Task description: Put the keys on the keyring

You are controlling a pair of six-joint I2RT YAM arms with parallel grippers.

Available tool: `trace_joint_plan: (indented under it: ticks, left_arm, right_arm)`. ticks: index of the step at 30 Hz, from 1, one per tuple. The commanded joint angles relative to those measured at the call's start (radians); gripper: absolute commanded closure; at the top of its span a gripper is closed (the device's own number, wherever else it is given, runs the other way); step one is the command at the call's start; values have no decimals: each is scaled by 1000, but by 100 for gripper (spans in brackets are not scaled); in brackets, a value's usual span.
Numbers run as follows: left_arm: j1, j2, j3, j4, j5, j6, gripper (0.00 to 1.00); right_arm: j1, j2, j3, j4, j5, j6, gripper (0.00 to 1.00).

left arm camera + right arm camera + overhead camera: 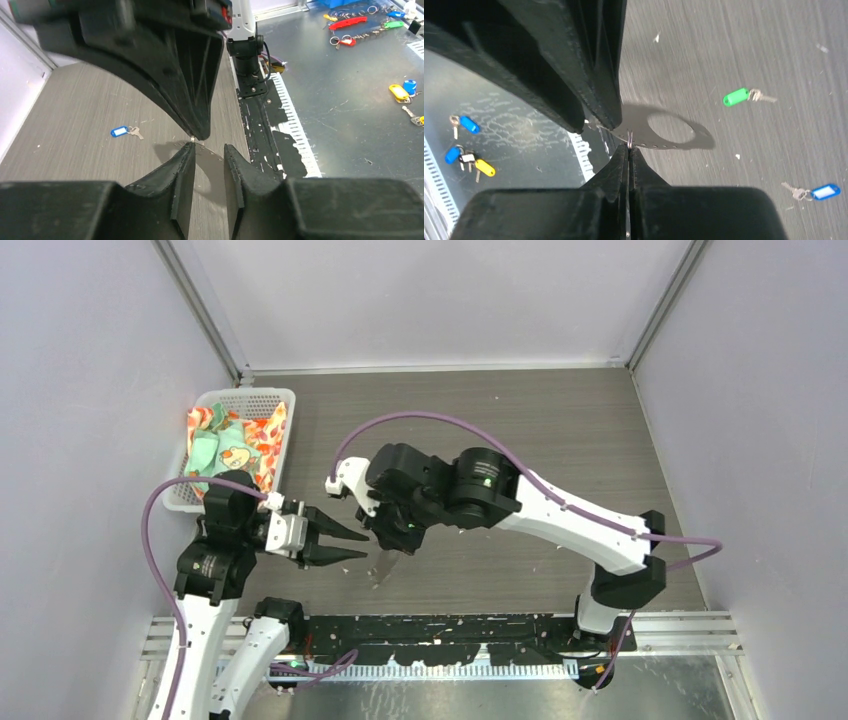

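Observation:
My right gripper (629,146) is shut on the thin wire of the keyring (629,138), which I see edge-on well above the table; its scalloped shadow (664,131) falls on the wood. From above, the keyring (383,566) glints under the right gripper (396,543). My left gripper (352,543) is just left of it and stands open. Its fingertips (186,150) bracket the ring's shadow and hold nothing. The green-headed key (736,96) and the blue-headed key (822,191) lie flat on the table, apart from the ring. The left wrist view also catches the blue key (119,131).
A white basket (262,396) of coloured cloth stands at the back left. A black strip (450,628) runs along the table's near edge. Beyond it, spare key tags (400,91) lie on a metal bench. Grey walls close in three sides.

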State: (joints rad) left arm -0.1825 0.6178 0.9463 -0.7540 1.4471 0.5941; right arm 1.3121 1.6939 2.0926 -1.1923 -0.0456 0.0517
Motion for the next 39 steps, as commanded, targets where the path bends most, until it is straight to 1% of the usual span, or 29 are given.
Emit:
trace_joint_plan:
  ticks: [1,4,7,9,12,14,18,21,23,29,33,39]
  left_arm:
    - [-3,-3,-25,24,-5,14,73]
    - [-3,-13,-48,24,-4,6,73]
    - [-3,-10,-61,23,2,-13,70]
    - [-6,-5,-69,24,3,-7,69]
    - [-8,1,-70,22,-4,17,67]
    - [-8,6,-62,20,-9,20,67]
    - [-8,2,-57,19,-5,-2,68]
    - [-8,-7,-61,22,17,-17,70]
    - [-8,-6,-59,22,32,-25,71]
    - [-12,29,-34,17,71,-42,71]
    - [-19,74,-4,15,110,-61,71]
    - [-40,82,42,14,131,-87,69]
  right_arm:
    - [17,22,91,-157,17,20,99]
    - [22,26,104,-143,9,15,99]
    - [24,42,131,-150,6,10,99]
    - [26,51,143,-152,6,3,99]
    - [32,27,96,-107,6,-21,99]
    - [35,-29,9,-18,3,-36,99]
    - [34,-203,-245,294,0,-46,99]
    - [35,-365,-449,543,-7,-76,99]
    - [35,-426,-556,672,-8,-81,99]
    - [34,-543,-742,909,-25,-86,99]
    - [34,-575,-851,1076,-56,-87,99]
    - [34,-557,-906,1187,-66,-89,99]
